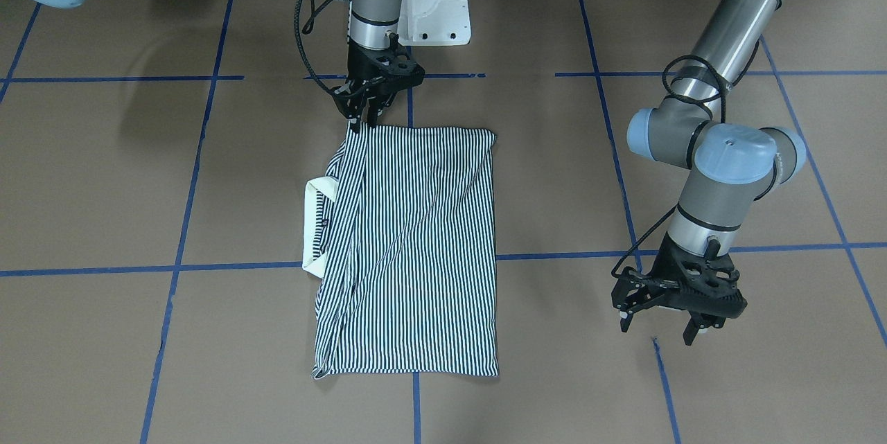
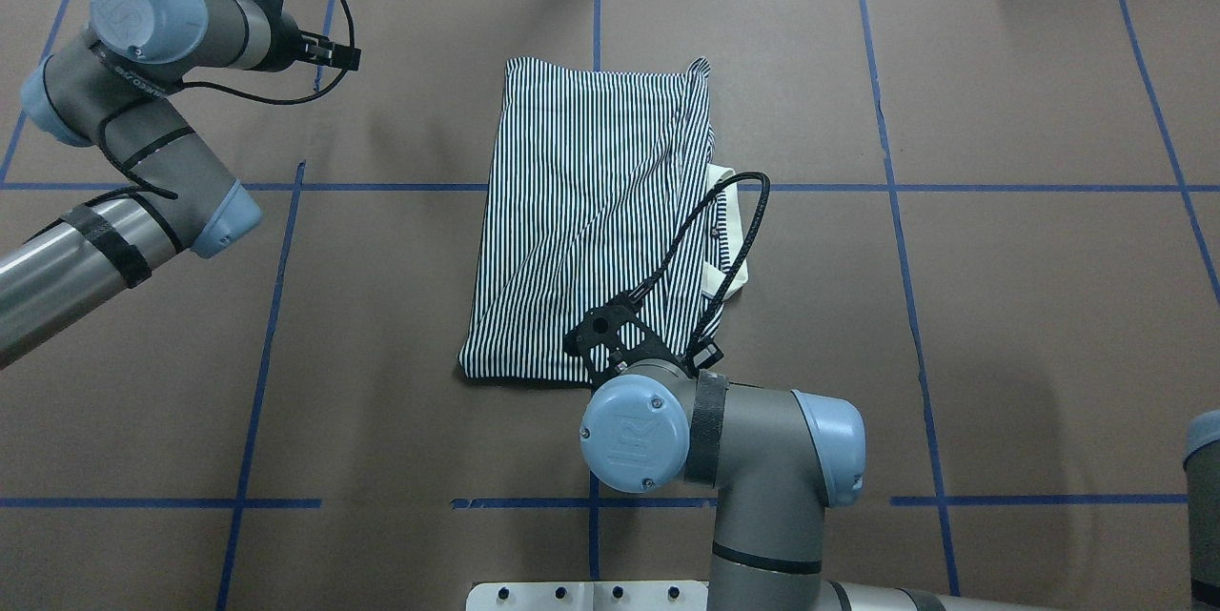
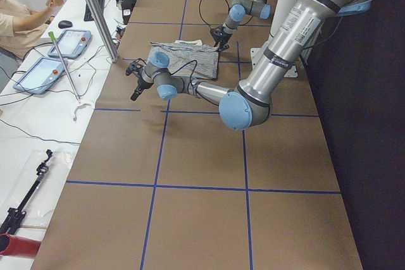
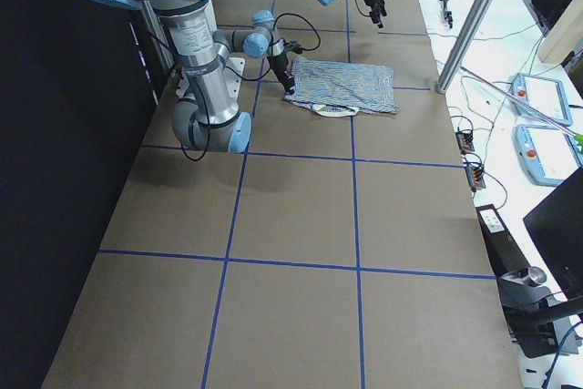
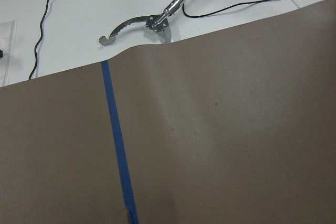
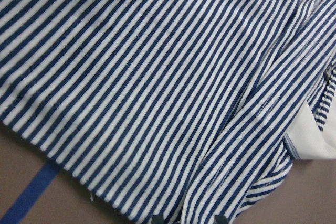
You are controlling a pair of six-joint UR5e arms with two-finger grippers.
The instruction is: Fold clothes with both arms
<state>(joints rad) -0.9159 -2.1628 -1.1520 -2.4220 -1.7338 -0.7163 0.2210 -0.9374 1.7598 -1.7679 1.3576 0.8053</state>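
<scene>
- The brown-covered table (image 1: 554, 375) on my feeds is gridded with blue tape lines (image 1: 181, 222). The white pedestal base (image 1: 436, 11) sits at its near edge.
- Beyond the far edge is a white bench with loose cables and a metal grabber tool (image 5: 157, 20). The left side view also shows an operator (image 3: 19, 20), two tablets (image 3: 60, 43) and a metal pole (image 3: 95, 11) there.
- From overhead, the right arm's wrist (image 2: 639, 430) and its looping black cable (image 2: 753, 201) cover the shirt's near right corner. I have to read the grip from other views.
- The polo shirt (image 1: 416, 243) lies flat mid-table, folded into a long rectangle running near to far. Its white collar (image 1: 315, 229) pokes out on the right side.
- The right gripper (image 1: 364, 120) is down on the shirt's near right corner. In the wrist view its fingertips (image 6: 158, 220) stand close together with the striped hem between them, so I read it as still closing on that corner.
- The left gripper (image 1: 657, 332) hangs over bare table at the far left, well apart from the shirt. Its jaws are spread wide and hold nothing.
</scene>
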